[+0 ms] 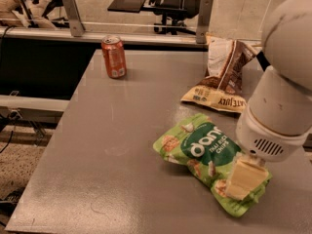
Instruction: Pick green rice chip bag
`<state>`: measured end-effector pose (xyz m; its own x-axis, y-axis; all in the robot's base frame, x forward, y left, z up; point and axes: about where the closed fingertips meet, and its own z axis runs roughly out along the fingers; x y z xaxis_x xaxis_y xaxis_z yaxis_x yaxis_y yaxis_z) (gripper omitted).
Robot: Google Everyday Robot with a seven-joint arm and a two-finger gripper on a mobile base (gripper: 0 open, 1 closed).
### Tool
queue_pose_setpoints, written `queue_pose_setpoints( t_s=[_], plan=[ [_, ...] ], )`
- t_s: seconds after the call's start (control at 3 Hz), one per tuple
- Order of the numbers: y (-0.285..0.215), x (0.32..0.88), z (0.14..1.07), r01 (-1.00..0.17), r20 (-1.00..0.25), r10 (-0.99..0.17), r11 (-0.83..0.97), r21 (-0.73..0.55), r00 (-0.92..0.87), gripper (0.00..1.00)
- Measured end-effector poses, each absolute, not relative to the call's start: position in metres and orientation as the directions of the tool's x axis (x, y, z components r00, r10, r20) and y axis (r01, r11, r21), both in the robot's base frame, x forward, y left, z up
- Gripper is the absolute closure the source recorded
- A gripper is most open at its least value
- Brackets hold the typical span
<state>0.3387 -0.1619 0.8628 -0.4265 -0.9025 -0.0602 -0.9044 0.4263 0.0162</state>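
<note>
Gripper (246,179) mostly tucked under the big white arm (287,96), just a cream block poking out, so open or closed: can't tell. Sitting right on the near right end of the green rice chip bag (204,152), hiding that corner. Readable on the bag: white "dan…" logo, "Rice Chips". Bag flat on the grey table (112,155), front right part. Brown snack bag (222,82) at the table's back right, partly behind the arm, yellow-band lettering unreadable. Orange soda can (114,56) upright at the table's back left.
</note>
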Motion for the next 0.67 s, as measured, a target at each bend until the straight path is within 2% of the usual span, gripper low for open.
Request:
queue_pose_setpoints(
  t_s=[0.33,0.67],
  plan=[
    [-0.163,0.348,0.880,-0.910,-0.102,-0.905,0.414,0.003,-0.412,0.86],
    [-0.165,0.359,0.902,-0.921,-0.161,-0.909,0.390,0.003,-0.385,1.00]
  ],
)
